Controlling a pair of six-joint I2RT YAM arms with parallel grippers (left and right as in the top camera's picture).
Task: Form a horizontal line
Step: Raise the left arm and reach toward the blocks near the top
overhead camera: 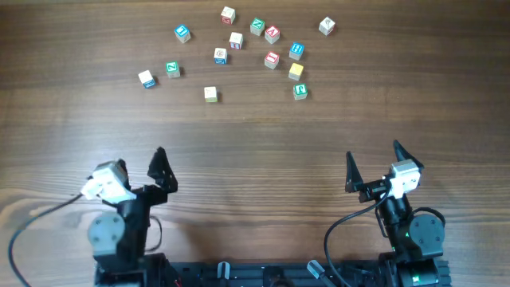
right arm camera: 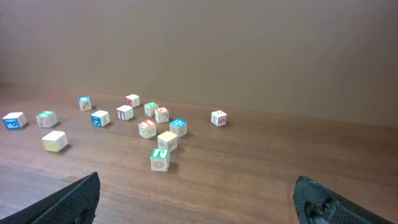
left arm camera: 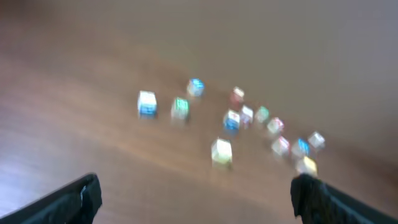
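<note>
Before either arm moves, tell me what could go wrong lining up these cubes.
1. The green-topped cube and red-topped cube sit almost touching; fingers lowered around one would likely shove the other.
2. The left gripper and right gripper stand wide open, and the cubes are tiny beside them, so a cube may twist or slip as the jaws close.
3. The left wrist view is blurred, so aiming from it looks unreliable.
</note>
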